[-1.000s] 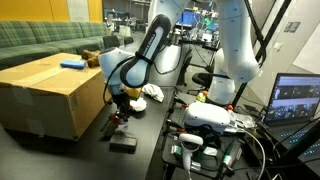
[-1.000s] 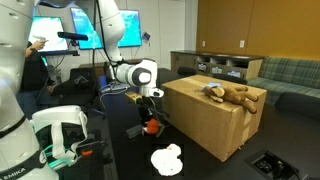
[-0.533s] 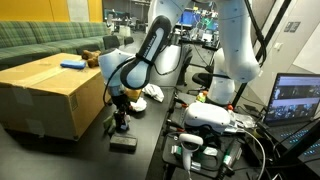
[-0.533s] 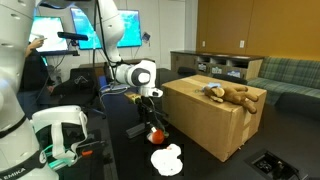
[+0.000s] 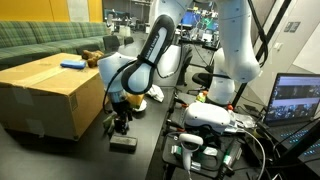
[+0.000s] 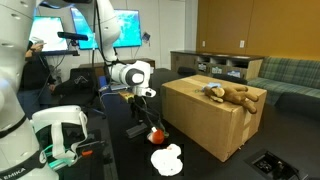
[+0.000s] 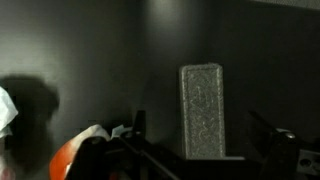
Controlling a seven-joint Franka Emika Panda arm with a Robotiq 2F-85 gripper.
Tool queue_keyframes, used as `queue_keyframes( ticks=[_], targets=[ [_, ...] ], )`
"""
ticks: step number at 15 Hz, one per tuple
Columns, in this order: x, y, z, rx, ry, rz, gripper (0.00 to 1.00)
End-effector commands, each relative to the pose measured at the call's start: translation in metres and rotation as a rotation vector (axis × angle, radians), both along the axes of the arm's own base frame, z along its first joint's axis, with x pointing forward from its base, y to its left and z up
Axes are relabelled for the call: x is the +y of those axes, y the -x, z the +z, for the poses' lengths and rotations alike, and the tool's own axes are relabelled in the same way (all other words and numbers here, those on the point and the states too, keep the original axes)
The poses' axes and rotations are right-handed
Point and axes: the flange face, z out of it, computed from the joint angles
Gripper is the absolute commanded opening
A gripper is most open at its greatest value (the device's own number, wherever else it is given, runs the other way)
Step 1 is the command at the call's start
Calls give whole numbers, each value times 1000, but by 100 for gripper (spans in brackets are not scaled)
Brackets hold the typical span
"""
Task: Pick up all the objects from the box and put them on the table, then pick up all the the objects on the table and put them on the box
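In an exterior view the gripper (image 5: 120,110) hangs low over the table (image 5: 148,128), just beside the box (image 5: 45,95). A blue block (image 5: 72,64) lies on top of the box. A black slab (image 5: 123,144) lies on the table in front of the gripper, and a white toy (image 5: 152,93) sits on the table behind the arm.

In an exterior view from another side, the gripper hangs just above a red-and-white toy (image 6: 153,133) on the table, apart from it as far as I can tell. A brown toy (image 6: 238,96) lies on the box top.

In the wrist view the jaws stand wide apart and hold nothing. The slab lies flat on the table beneath them, with the red-and-white toy at the lower left.

Three objects are on the table and two on the box, so the unloading looks about half done. The block and the brown toy seem left to bring down, and the whole return to the box would follow.

No label, brand or writing can be read in any view.
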Motion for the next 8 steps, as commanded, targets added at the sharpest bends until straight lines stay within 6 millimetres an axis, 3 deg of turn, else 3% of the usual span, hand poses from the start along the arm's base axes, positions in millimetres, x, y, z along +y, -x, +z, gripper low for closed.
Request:
queue_keyframes(
  ticks=[1, 8],
  targets=[
    [3, 15, -6, 18, -34, -12, 100],
    [15, 38, -33, 23, -119, 5, 100]
  ],
)
